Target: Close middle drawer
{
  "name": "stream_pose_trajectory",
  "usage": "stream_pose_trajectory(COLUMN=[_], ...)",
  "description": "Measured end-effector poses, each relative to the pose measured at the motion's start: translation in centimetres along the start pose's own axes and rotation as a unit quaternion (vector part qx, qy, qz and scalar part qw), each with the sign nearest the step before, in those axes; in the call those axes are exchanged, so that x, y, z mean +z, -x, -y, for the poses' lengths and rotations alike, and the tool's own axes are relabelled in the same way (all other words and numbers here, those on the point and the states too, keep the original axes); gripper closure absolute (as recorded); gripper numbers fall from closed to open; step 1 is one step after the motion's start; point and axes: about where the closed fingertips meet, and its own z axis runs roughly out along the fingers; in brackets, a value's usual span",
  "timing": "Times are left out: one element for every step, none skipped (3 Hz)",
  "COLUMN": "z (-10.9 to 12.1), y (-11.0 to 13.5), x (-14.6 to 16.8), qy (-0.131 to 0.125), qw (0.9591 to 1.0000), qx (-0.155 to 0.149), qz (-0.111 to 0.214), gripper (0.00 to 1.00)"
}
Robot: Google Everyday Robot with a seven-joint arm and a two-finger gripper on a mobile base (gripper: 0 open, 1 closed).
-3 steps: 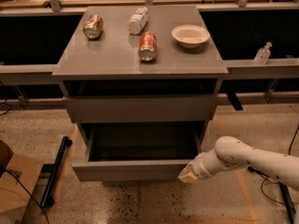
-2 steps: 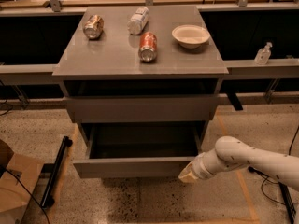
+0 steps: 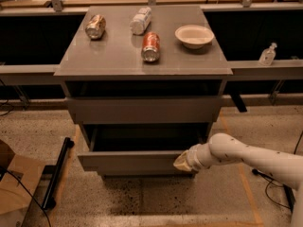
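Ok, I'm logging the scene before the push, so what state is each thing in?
middle drawer: pulled out.
gripper: at the right end of that drawer's front.
red can: lying on its side.
silver can: lying on its side.
white bottle: lying on its side.
bowl: upright, empty.
pump bottle: standing upright.

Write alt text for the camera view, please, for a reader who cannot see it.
The gripper is at the right end of the front of the pulled-out middle drawer of a grey cabinet. Its top holds a red can, a silver can, a bottle and a white bowl.
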Motion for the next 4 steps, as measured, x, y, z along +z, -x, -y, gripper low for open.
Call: stream_pose_trajectory(z=[0.0,3.7,7.3,8.1], y=[0.0,4.2,9.4,10.1], x=[0.0,0.6,1.2,0.9], qy=[0.0,-0.028,-0.045,-0.052], qw=[1.0,0.9984,0.9931,0.9921], qx=[0.0,-0.037,-0.098,-0.103], qz=[0.0,0.031,0.046,0.05], gripper=[1.0,1.0,1.0,1.0])
